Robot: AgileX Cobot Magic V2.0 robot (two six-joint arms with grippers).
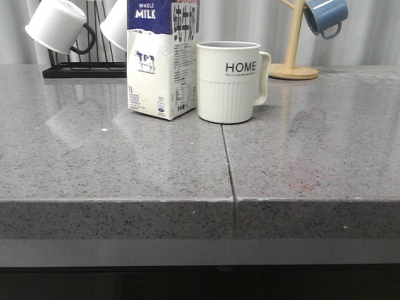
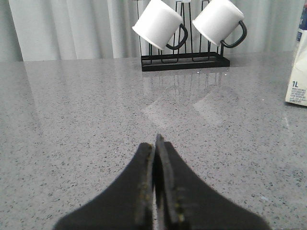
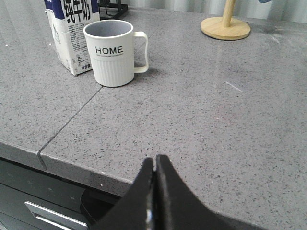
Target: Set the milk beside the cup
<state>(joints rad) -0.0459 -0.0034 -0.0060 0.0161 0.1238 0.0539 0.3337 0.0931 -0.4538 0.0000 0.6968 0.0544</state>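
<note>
Fingers (image 3: pixel 164 191) pressed together (both grippers), milk (image 1: pixel 162 59) just beside cup (image 1: pixel 227 81).

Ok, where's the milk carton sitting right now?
In the front view the milk carton stands upright at the left-centre of the grey counter, immediately left of the HOME mug, with the black mug rack behind it.

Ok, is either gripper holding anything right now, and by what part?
Nothing is held. The left gripper and right gripper are both shut on nothing, and the milk stands free on the counter beside the cup.
</note>
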